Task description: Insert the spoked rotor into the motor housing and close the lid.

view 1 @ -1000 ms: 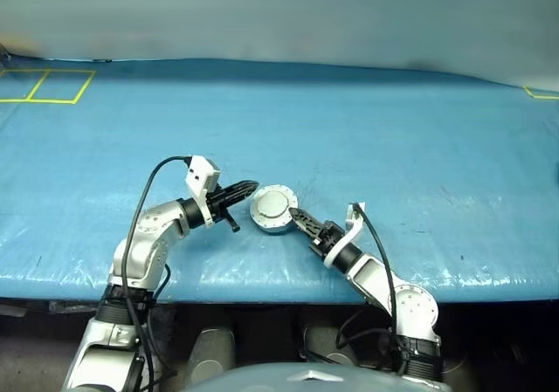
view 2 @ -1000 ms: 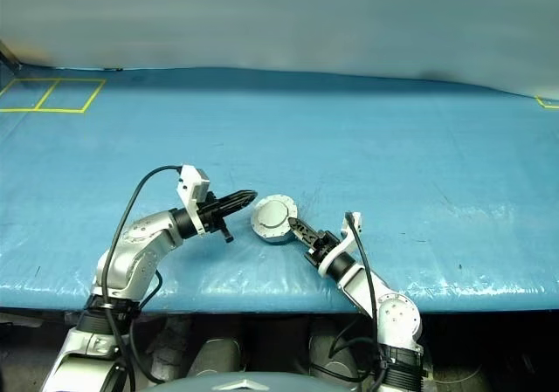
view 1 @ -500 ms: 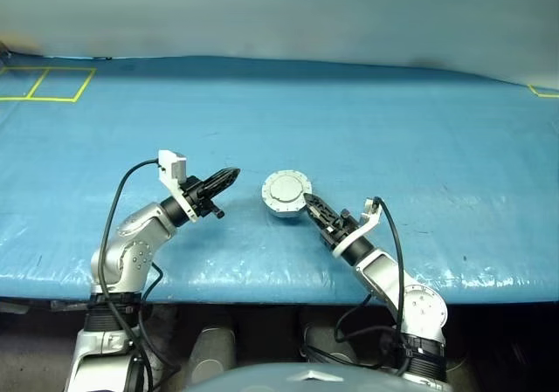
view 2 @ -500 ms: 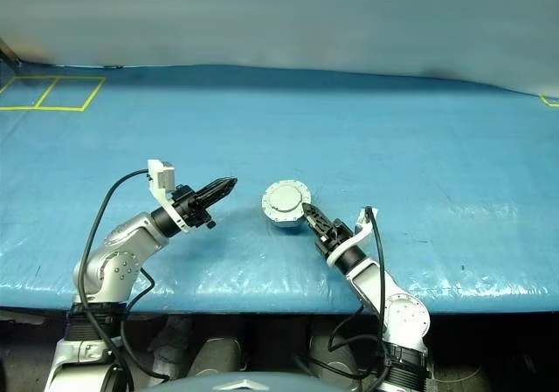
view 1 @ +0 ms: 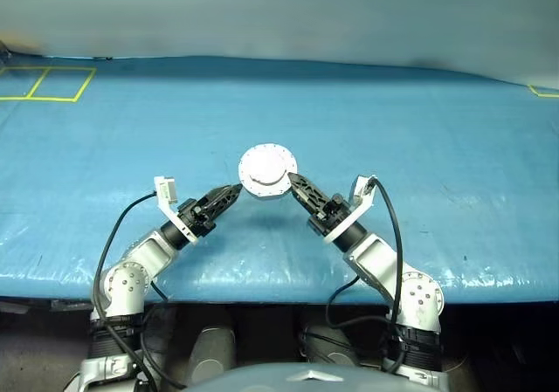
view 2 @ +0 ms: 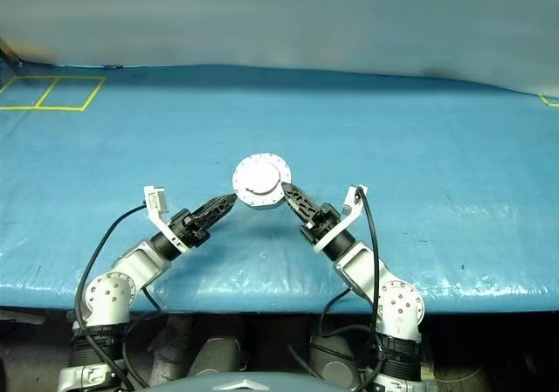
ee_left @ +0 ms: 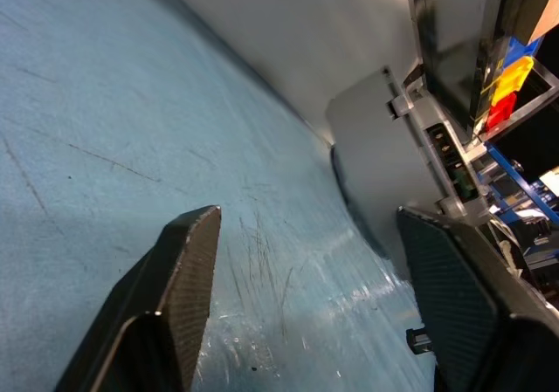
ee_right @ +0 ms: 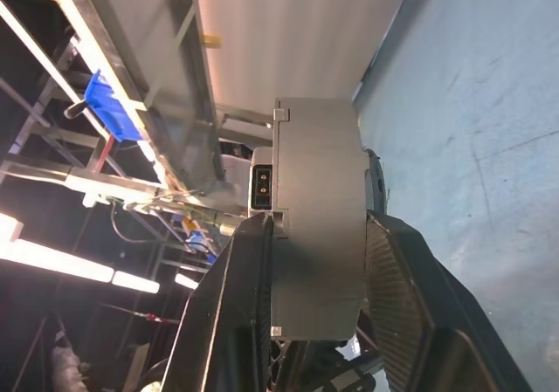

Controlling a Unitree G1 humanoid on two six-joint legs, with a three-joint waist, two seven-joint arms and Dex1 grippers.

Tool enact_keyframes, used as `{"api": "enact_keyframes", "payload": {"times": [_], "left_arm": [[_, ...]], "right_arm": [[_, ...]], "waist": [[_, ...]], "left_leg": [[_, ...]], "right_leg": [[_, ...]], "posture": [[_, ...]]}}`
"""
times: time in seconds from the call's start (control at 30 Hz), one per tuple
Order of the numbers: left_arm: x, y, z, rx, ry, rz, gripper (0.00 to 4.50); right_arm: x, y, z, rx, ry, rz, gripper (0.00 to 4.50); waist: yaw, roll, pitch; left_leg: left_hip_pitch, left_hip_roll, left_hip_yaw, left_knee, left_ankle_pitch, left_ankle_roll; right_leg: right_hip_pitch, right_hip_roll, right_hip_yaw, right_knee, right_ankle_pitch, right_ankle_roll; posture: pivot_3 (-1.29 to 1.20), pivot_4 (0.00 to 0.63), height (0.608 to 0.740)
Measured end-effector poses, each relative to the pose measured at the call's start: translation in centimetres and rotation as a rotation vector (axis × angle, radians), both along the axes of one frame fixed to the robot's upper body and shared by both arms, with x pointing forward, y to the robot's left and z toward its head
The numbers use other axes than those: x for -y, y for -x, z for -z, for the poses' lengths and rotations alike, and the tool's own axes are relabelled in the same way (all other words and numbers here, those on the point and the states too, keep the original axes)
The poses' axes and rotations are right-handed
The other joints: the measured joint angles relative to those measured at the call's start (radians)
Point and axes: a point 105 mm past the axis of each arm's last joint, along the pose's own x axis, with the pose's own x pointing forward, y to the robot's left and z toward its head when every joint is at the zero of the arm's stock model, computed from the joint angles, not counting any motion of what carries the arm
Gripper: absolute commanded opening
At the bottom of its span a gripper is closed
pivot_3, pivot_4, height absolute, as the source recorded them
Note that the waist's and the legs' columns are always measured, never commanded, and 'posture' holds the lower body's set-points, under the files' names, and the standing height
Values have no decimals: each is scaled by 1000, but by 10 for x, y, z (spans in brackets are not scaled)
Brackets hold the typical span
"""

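A round grey part is held up off the blue table point(view 1: 419, 147), with the lid point(view 1: 267, 170) turned so its plain pale face and notched rim are toward me. My right gripper point(view 1: 292, 182) is shut on its right edge; in the right wrist view the thick grey body point(ee_right: 316, 226) sits edge-on between the two fingers point(ee_right: 397, 278). My left gripper point(view 1: 235, 189) stands open just left of the part, with nothing between its fingers point(ee_left: 188, 261). I cannot tell whether the motor housing sits behind the lid. The spoked rotor is hidden.
Blue sheeting covers the whole table, with yellow tape squares point(view 1: 48, 84) at the far left corner and a yellow mark point(view 1: 541, 92) at the far right. The near table edge point(view 1: 262, 278) runs just in front of both arms.
My right gripper has lifted the round grey part off the table and tilted it up. My left gripper drew back from it, rolled, and opened.
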Motion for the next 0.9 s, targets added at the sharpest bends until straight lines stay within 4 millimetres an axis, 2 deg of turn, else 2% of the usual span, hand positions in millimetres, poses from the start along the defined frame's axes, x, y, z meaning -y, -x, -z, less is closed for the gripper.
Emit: {"api": "enact_keyframes", "payload": {"times": [0.17, 0.27, 0.33, 0.5, 0.63, 0.77, 0.9], "left_arm": [[9, 3, -11, 33, 66, 22, 4481], [24, 9, -25, 78, 108, 94, 4481], [26, 12, -30, 97, 103, 113, 4481], [30, 11, -30, 92, 130, 116, 4481], [38, 2, -27, 65, 179, 98, 4481], [49, -2, -24, 36, 215, 106, 4481], [52, -3, -21, 4, 243, 102, 4481]], "right_arm": [[4, 0, 1, 3, 18, 3, 1200], [-5, 4, 2, 2, 38, -44, 1200], [-7, 6, 1, 9, 40, -58, 1200], [-5, 6, -1, 16, 55, -55, 1200], [-3, 5, 1, 2, 73, -43, 1200], [-7, 6, 2, -2, 81, -58, 1200], [-10, 7, 3, -9, 88, -68, 1200]], "waist": [[0, 0, 0], [-3, 0, 0], [-5, 0, 0], [-4, 0, 0], [-1, 0, 0], [-3, 0, 0], [-3, 0, 0]], "left_leg": [[0, 0, 0, 0, 0, 0], [0, 0, 0, 0, 0, 0], [0, 0, 0, 0, 0, 0], [0, -1, 0, 2, 0, 0], [0, -1, 0, 3, 0, 0], [0, -1, 0, 3, 0, 0], [0, -1, 0, 3, 0, 0]], "right_leg": [[0, 0, 0, 0, 0, 0], [0, 0, 0, 0, 1, -1], [0, 0, 0, 1, 1, -1], [1, 0, 0, 0, 1, 0], [1, 0, 0, 0, 1, 1], [1, 0, 0, 0, 1, 1], [1, 0, 0, 1, 1, 0]], "posture": [[0, 150, 740], [0, 150, 740], [0, 150, 740], [0, 150, 740], [0, 150, 740], [0, 150, 740], [0, 150, 740]]}}
